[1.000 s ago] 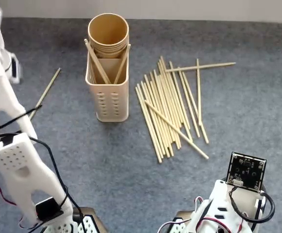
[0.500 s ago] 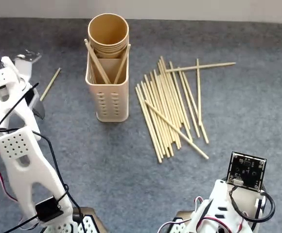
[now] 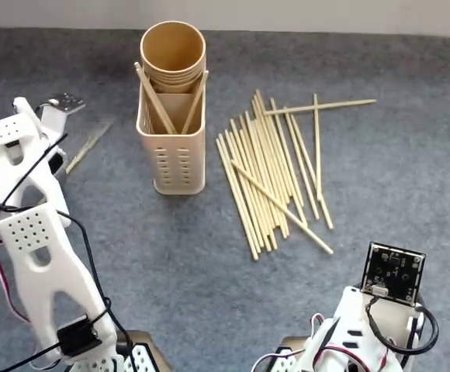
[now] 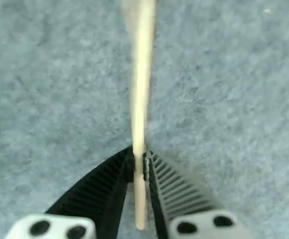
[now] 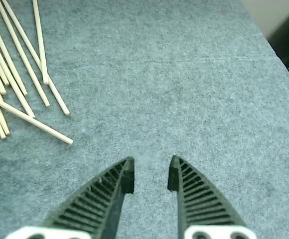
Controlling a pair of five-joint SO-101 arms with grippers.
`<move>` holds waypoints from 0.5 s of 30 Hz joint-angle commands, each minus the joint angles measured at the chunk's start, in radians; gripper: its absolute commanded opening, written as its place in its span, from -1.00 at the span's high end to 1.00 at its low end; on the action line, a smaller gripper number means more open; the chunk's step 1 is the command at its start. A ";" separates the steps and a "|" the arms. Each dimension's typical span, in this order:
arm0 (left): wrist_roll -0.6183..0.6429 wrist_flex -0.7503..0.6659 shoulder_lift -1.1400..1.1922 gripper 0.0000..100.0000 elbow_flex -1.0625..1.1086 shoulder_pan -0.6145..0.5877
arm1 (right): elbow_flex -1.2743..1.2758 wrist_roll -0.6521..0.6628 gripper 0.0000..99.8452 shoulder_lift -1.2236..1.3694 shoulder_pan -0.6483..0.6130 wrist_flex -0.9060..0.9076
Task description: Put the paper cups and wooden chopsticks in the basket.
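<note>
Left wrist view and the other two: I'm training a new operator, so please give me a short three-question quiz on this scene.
1. True or false: the left tool is shut on a single chopstick.
2. Fill in the gap: the right tool is ____ and holds nothing.
3. Where are the paper cups?
A) stacked in the basket
B) in the right tool
C) in the left tool

Key: 1 true; 2 open; 3 A.
</note>
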 commanded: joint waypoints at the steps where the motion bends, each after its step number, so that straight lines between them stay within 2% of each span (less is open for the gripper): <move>1: 0.048 0.006 0.022 0.99 -0.099 0.019 | 0.001 0.008 0.74 -0.005 0.004 -0.018; 6: 0.255 0.009 -0.076 0.99 -0.414 0.051 | 0.001 0.008 0.74 -0.005 0.004 -0.018; 9: 0.433 0.009 -0.197 0.99 -0.610 0.105 | 0.001 0.008 0.74 -0.005 0.004 -0.018; 12: 0.609 0.003 -0.406 0.99 -0.610 0.211 | 0.001 0.008 0.74 -0.005 0.004 -0.018; 15: 0.836 0.003 -0.611 0.99 -0.610 0.346 | 0.001 0.008 0.74 -0.005 0.004 -0.018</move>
